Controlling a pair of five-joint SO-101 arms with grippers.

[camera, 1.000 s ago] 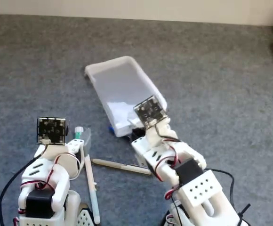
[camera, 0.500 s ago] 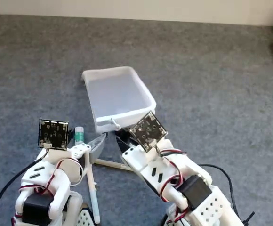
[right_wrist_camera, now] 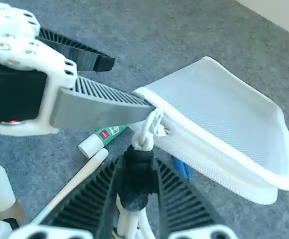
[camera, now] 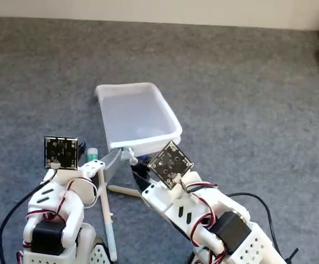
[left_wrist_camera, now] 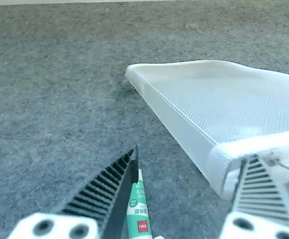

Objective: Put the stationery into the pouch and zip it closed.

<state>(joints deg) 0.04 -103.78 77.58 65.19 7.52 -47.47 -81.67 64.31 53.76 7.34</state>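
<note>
The white mesh pouch (camera: 136,113) is at the table's middle, its mouth end toward both arms and lifted off the table. My right gripper (camera: 135,164) (right_wrist_camera: 137,163) is shut on the zipper pull (right_wrist_camera: 143,138) at the pouch's near corner. My left gripper (camera: 101,155) (left_wrist_camera: 194,155) stands open beside that corner, its grey finger (right_wrist_camera: 100,103) touching the pouch's edge (left_wrist_camera: 224,159). A green-and-white glue stick (camera: 92,155) (left_wrist_camera: 135,209) (right_wrist_camera: 103,137) lies between the left fingers. A beige pencil (camera: 125,191) (right_wrist_camera: 77,177) and a white pen (camera: 106,214) lie near the arms. Something blue (right_wrist_camera: 180,167) pokes out from under the pouch.
Grey carpet covers the whole table, with open room left, right and beyond the pouch. The two arm bases stand close together at the near edge, the pen and pencil between them. A pale wall runs along the far edge.
The right gripper has moved left, a little nearer and up with the zipper pull, dragging and turning the pouch nearer. The left gripper has come up against the pouch's near corner.
</note>
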